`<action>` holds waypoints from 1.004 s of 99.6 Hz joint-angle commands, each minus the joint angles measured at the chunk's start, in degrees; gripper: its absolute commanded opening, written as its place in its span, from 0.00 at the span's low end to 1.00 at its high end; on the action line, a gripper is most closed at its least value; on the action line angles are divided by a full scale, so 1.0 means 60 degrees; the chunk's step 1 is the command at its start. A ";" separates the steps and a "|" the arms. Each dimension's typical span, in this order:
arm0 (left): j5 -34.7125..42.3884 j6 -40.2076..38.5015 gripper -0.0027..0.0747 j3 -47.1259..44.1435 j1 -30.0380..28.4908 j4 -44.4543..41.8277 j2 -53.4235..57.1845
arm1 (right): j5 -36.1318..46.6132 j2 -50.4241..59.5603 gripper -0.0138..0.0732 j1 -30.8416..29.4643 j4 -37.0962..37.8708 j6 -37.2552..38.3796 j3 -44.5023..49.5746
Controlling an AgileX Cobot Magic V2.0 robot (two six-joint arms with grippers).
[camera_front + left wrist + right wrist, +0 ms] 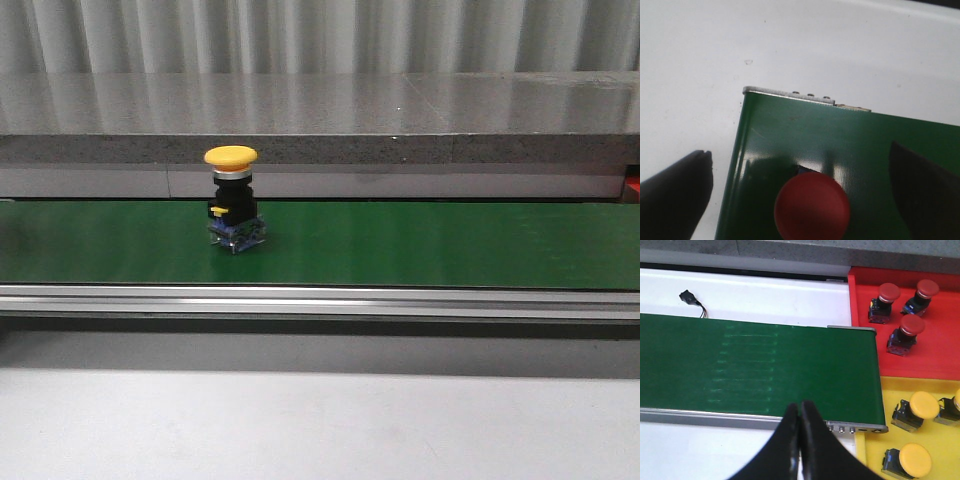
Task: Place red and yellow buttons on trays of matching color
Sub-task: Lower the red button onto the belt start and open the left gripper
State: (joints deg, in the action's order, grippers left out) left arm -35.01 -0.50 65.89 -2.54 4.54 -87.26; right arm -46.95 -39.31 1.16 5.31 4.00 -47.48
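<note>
Belt (400, 245), green, runs across the front view with 1 yellow button (232, 200) standing upright on it, left of centre: yellow cap, black body, bluish base. No gripper shows in this view.

Left wrist view: a red button (811, 210) stands on the belt (865, 150) near its end, where a metal end rail (788, 95) with screws meets the white table (790, 40). The left gripper (805, 195) is spread wide, its 2 dark fingers (675, 200) either side of the red cap and clear of it, 1 over the table, 1 over the belt.

Right wrist view: the right gripper (800, 440) has its fingers pressed together with nothing between them, over the belt's near rail. Past the belt end lie a red tray (940, 360) with 3 red buttons (905, 332) upright, and next to it a yellow tray (935, 440) with yellow buttons (915, 407) lying tilted; 2 are clear, a 3rd is cut by the edge. A small black connector (688, 297) with wires lies on the table beyond the belt.
</note>
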 commanded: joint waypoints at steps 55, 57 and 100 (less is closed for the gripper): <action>0.0722 0.0248 0.86 -0.2386 0.1291 0.0147 0.6211 | 0.0554 0.0015 0.02 0.0025 0.0051 -0.0073 -0.0235; 0.0750 0.0248 0.86 -0.2551 0.1291 0.0147 0.6411 | 0.0554 0.0015 0.02 0.0025 0.0051 -0.0073 -0.0235; 0.0747 0.0248 0.36 -0.5153 0.1291 0.0147 0.9442 | 0.0554 0.0015 0.02 0.0025 0.0051 -0.0073 -0.0235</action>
State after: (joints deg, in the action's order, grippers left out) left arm -34.88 0.93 34.86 4.74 4.76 -32.09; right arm -46.95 -39.31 1.16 5.31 4.00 -47.48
